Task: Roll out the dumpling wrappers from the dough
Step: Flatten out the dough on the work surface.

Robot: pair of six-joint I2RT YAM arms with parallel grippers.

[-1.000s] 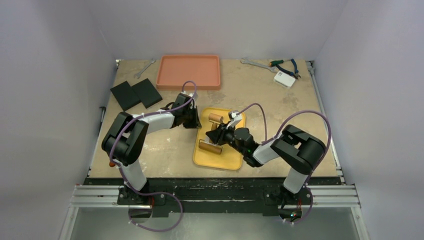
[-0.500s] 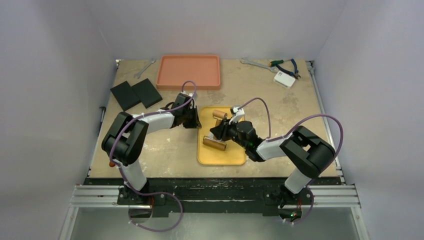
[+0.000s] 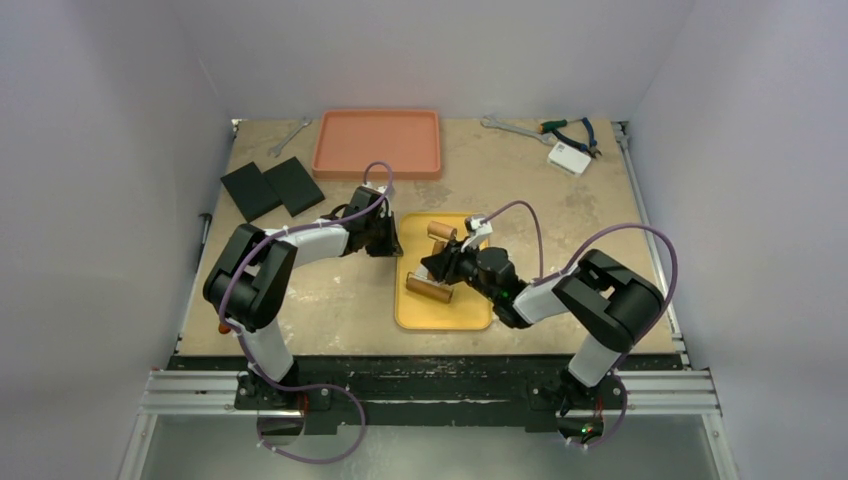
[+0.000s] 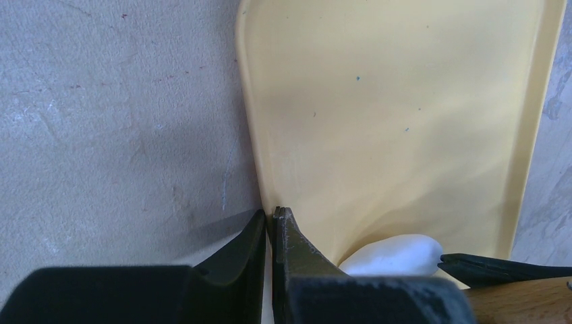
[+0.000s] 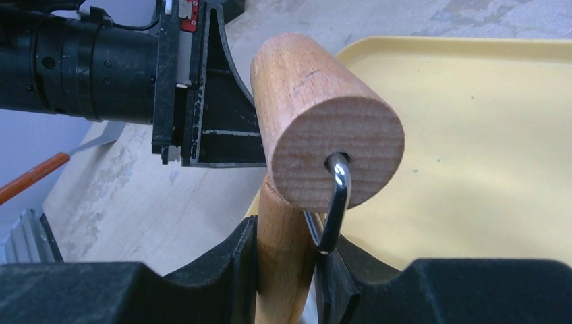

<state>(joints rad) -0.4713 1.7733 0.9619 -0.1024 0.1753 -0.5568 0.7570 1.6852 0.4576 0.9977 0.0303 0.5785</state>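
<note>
Near the bench's [image 3: 580, 190] middle, left tool [image 4: 271, 226] pinches yellow tray [image 4: 405, 101] rim, right tool [image 5: 290, 250] clamps roller [image 5: 324, 128]; next, probably, press it across the dough [image 4: 394, 255].

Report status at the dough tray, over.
Left gripper jaws shut on yellow plastic tray rim. Right gripper jaws shut on wooden roller handle. White dough lump on tray, beside roller, looks thick. No obstruction seen.

Setting: robotics lab test cell. We list as evidence:
- plain white walls [image 3: 120, 120] boxing in a worn board tabletop [image 3: 560, 215]
- aluminium rail frame [image 3: 430, 390] at the near edge
- cabled left arm [image 3: 290, 245] and right arm [image 3: 590, 290]
- two wrenches [image 3: 290, 135] [image 3: 510, 126], pliers [image 3: 572, 130] and a small white box [image 3: 568, 158] at the back
- black pads [image 3: 270, 188]
- kitchen items: orange tray [image 3: 376, 114], yellow tray [image 3: 445, 322], rolling pin [image 3: 427, 290]
</note>
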